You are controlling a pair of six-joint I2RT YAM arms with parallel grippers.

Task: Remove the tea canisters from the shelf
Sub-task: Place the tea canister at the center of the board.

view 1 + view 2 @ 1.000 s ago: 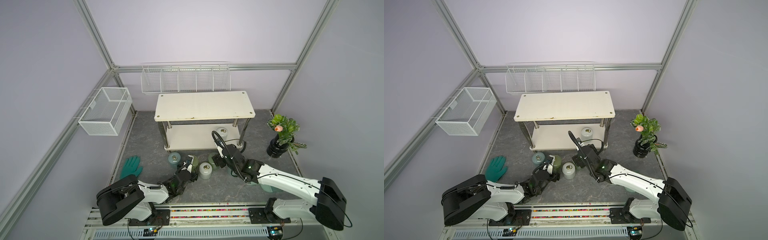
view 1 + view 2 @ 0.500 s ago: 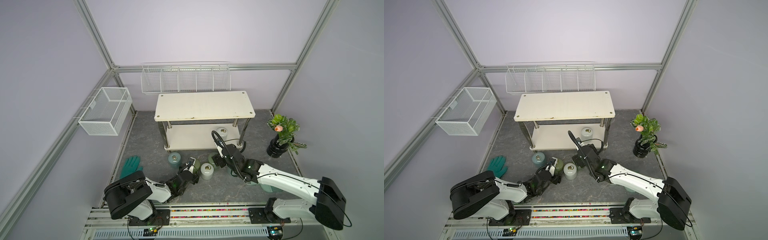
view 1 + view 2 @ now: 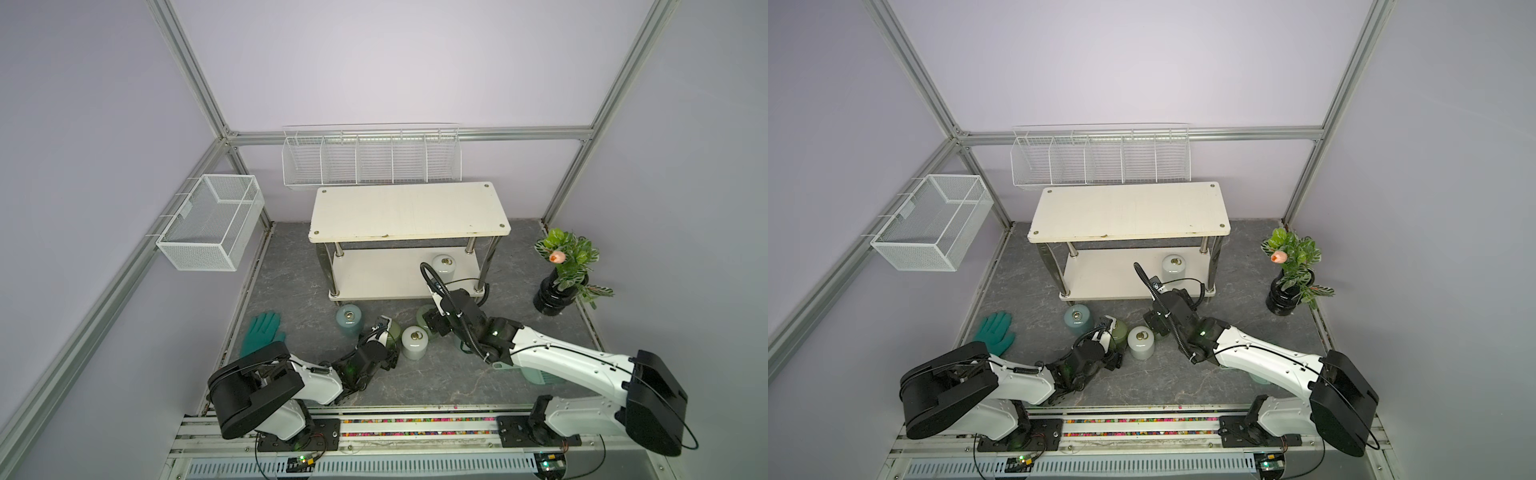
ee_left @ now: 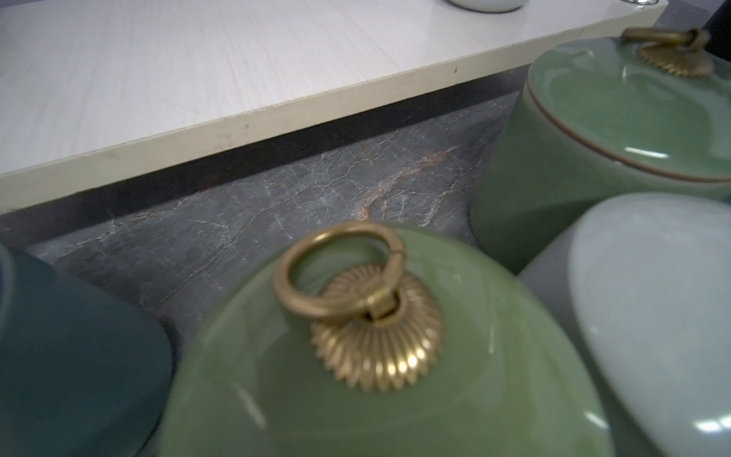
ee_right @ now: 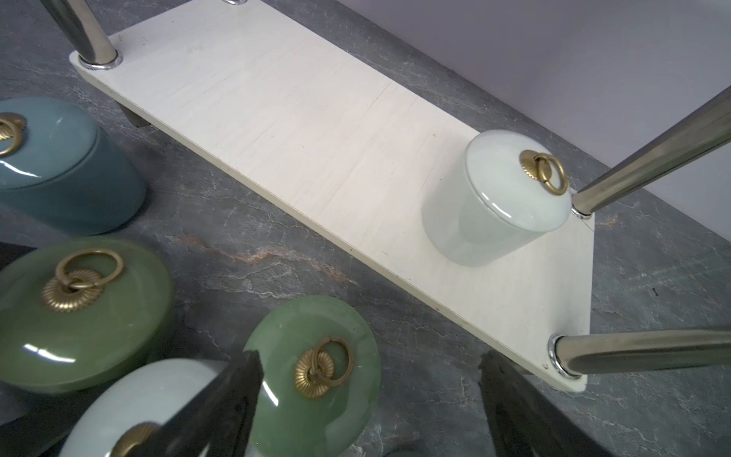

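Only the top views show the left gripper (image 3: pixel 384 326), beside a lidded green canister (image 3: pixel 394 331); whether it grips cannot be told. The right gripper (image 5: pixel 370 356) gapes above and short of a second green canister (image 5: pixel 316 376). One white canister (image 3: pixel 444 266) stands on the shelf (image 3: pixel 409 216), low, near its right posts, with open board to its left.

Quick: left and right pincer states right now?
Left pincer: at the dark green glazed ceramic canister; open or gripping cannot be told.
Right pincer: open, holding nothing.
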